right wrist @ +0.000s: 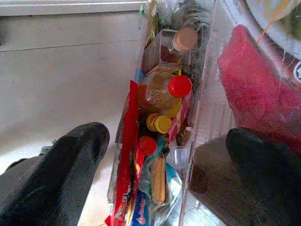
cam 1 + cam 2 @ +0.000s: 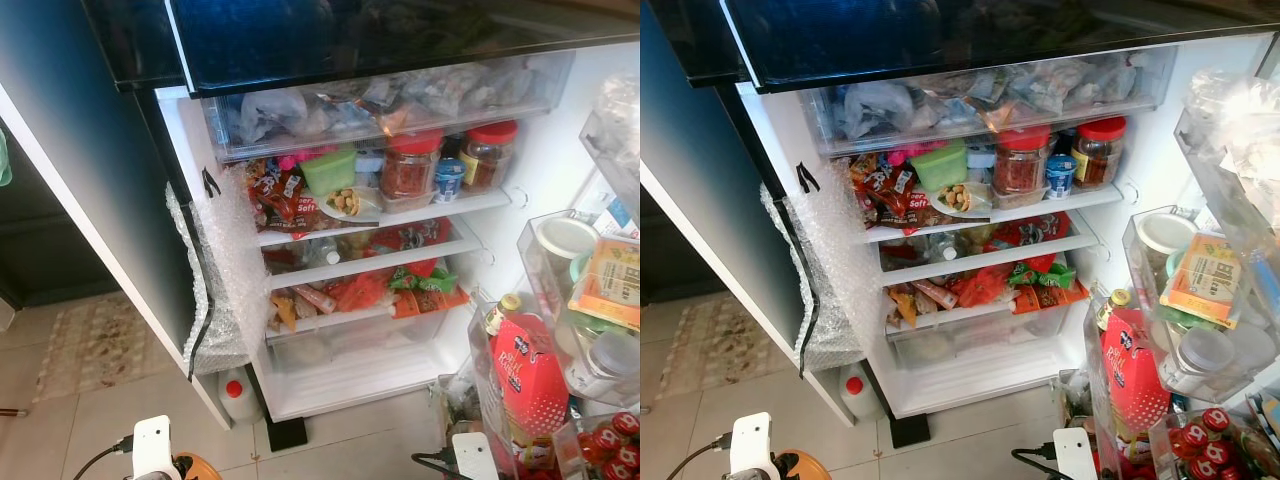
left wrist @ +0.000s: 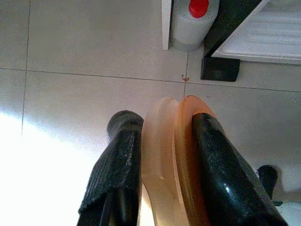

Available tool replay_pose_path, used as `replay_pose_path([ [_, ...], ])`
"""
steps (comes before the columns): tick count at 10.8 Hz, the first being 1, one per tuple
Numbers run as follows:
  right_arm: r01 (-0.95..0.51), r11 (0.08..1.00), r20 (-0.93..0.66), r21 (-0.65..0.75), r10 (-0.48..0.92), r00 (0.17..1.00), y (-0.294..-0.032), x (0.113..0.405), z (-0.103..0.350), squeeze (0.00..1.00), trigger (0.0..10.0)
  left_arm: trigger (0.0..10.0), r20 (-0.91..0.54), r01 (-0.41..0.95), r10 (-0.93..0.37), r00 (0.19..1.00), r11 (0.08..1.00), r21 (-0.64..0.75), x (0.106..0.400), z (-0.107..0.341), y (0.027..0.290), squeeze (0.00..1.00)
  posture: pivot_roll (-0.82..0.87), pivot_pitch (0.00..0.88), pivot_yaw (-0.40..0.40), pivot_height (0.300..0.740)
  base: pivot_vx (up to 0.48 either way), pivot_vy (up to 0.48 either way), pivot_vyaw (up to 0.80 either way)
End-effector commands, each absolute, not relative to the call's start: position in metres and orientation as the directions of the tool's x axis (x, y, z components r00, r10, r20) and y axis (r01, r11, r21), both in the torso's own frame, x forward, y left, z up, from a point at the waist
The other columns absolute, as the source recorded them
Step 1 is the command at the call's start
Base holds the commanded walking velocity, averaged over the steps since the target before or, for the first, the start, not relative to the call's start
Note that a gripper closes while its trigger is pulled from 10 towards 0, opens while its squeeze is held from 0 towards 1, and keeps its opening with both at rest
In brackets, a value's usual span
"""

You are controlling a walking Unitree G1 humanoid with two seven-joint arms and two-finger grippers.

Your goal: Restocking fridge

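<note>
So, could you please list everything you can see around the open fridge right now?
Fridge: one, white, door open.
Jars: two, red lids, top shelf.
Tub: one, green, top shelf.
Snack packets: several, red and orange, lower shelves.
Carton: one, red, door bin.
Jug: one, red cap, floor by fridge.
Bubble wrap: one sheet, clear, fridge's left side.
Rug: one, patterned, floor.
Left gripper: fingers shut on an orange disc.
Right gripper: fingers open, over the door bin's bottles.
</note>
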State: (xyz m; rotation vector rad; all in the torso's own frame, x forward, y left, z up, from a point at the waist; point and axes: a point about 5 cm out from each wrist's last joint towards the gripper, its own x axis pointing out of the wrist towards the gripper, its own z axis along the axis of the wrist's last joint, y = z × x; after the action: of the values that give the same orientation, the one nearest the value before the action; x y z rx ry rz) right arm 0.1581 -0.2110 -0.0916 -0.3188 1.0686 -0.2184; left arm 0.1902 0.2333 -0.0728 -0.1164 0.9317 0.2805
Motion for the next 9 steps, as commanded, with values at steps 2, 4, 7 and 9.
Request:
replay_pose_path([
  [2,0.019,0.925,-0.818,-0.38,-0.346,0.46,-0.212,0.157,-0.092,0.0,10.0,10.0,-0.816,-0.278,0.193,0.545,0.96,0.042,0.185,-0.074,0.238,0.0,-0.09,0.0,0.049,0.74,0.0,0.0,0.0],
  [4,0.049,0.903,-0.805,-0.427,-0.404,0.434,-0.25,0.139,-0.089,0.0,10.0,10.0,-0.817,-0.278,0.192,0.544,0.96,0.041,0.186,-0.074,0.238,0.0,-0.09,0.0,0.048,0.74,0.0,0.0,0.0],
  [7,0.051,0.887,-0.798,-0.459,-0.437,0.415,-0.265,0.13,-0.088,0.0,10.0,10.0,-0.818,-0.28,0.192,0.543,0.959,0.039,0.186,-0.074,0.237,0.0,-0.09,0.0,0.045,0.74,0.0,0.0,0.0],
  [9,0.061,0.883,-0.795,-0.464,-0.447,0.41,-0.269,0.128,-0.087,0.0,10.0,10.0,-0.817,-0.28,0.192,0.543,0.959,0.039,0.186,-0.074,0.237,0.0,-0.09,0.0,0.045,0.74,0.0,0.0,0.0],
])
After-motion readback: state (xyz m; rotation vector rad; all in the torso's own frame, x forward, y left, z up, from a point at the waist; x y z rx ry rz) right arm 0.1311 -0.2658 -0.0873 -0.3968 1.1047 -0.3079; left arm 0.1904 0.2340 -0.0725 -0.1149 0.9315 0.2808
